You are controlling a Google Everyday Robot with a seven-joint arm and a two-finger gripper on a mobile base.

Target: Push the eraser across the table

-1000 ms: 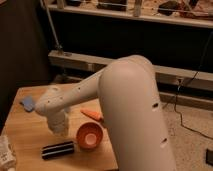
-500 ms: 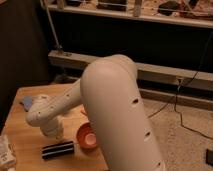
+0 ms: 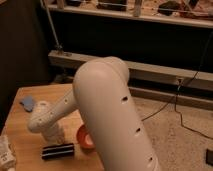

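Judging by how things lie, the push looks barely begun: the eraser (image 3: 57, 151) sits near the front edge of the surface (image 3: 52, 95), just left of the red bowl (image 3: 84, 138), with the strip of wooden top toward that edge left to cross. The gripper (image 3: 56, 135) hangs low just behind the eraser, clenched and holding nothing; whether it touches the block cannot be told. What remains is to slide the eraser across.

Closed claw (image 3: 56, 137) just beside eraser (image 3: 57, 150) on table (image 3: 47, 94); red bowl (image 3: 83, 139) near.
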